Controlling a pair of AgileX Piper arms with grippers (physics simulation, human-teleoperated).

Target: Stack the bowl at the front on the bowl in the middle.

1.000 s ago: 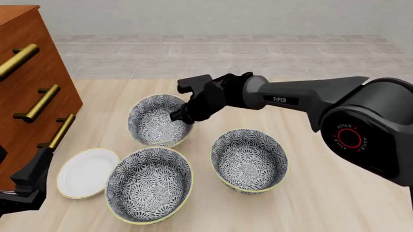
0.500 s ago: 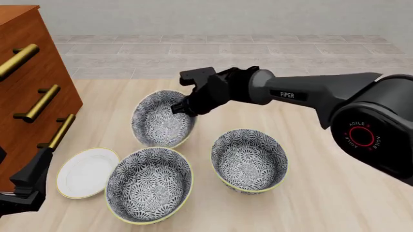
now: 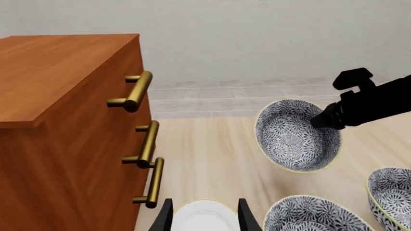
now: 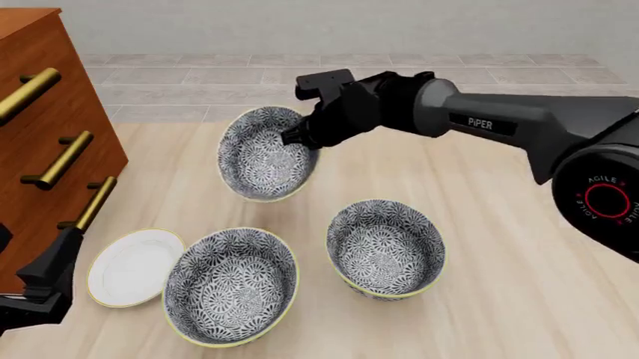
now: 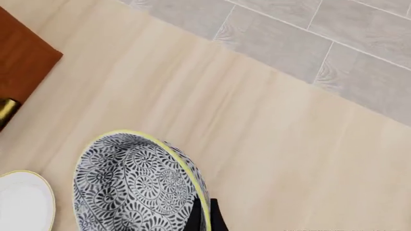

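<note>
Right gripper (image 4: 299,139) is lifting the bowl at the back (image 4: 262,161) by its rim, clear of the table (image 4: 499,299)

The right pincer is clamping narrowly on the pale yellow rim of that bowl, one finger inside and one outside, and the bowl is hanging tilted with its patterned inside facing the near side. It is sitting in the air at the far side of the table, well apart from the bowl in the middle (image 4: 387,247), which is standing upright nearer and to the right. A third bowl (image 4: 230,288) is resting nearer on the left, just beside a flat white plate (image 4: 133,265). The left gripper (image 3: 204,214) is hovering low by the wooden drawer cabinet (image 4: 40,112) with its fingers spread wide, holding nothing, with the plate below it
</note>
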